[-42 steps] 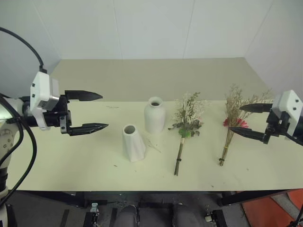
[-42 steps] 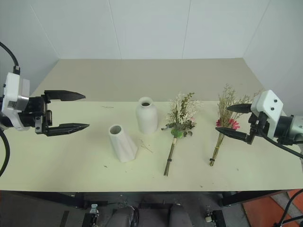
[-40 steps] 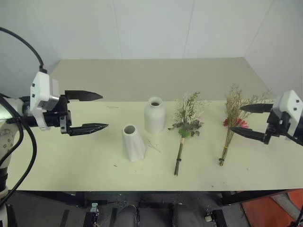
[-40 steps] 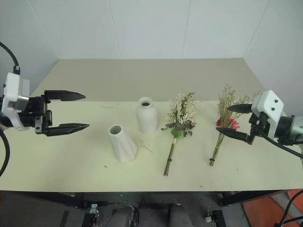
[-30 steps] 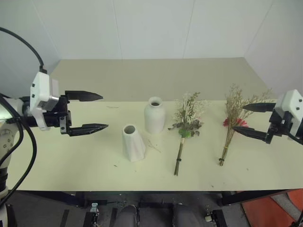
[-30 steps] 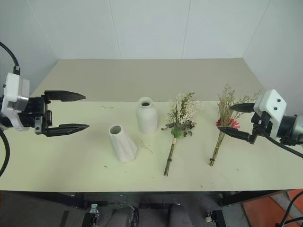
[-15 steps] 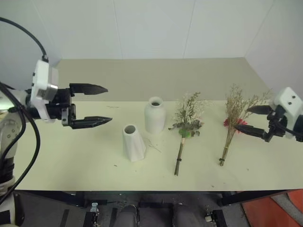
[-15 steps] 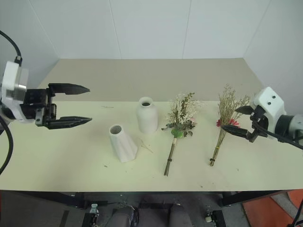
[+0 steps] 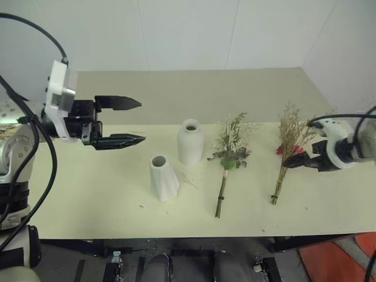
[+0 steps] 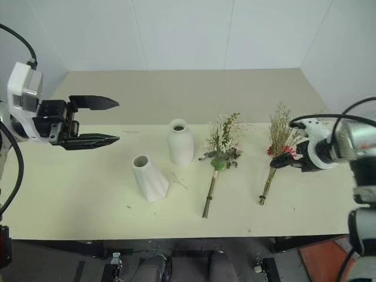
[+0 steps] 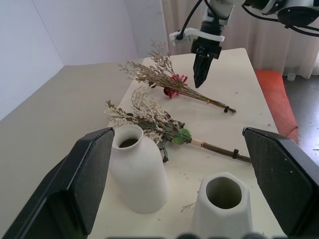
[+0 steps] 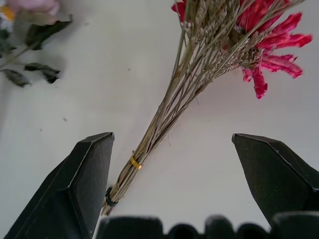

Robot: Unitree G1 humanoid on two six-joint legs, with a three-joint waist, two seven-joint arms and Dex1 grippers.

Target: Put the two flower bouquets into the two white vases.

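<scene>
Red-bloomed bunch (image 12: 199, 74) sits between my wide-open right gripper (image 12: 192, 184); I'd clamp its stems toward 6 o'clock. Left gripper (image 9: 132, 121) hangs open too.

Each arm ends in a white, boxy plastic wrist housing, followed by a black mechanical block. The left gripper (image 9: 132, 122) has two long, black, tapered pointed fingers; the right gripper (image 9: 301, 163) looks the same. Black cables loop from both white housings.

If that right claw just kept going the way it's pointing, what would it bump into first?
Most likely the stems of the beige bouquet with red blooms. The right gripper points down at them with open jaws on either side, the table just beneath. Depth is hard to judge.
</scene>
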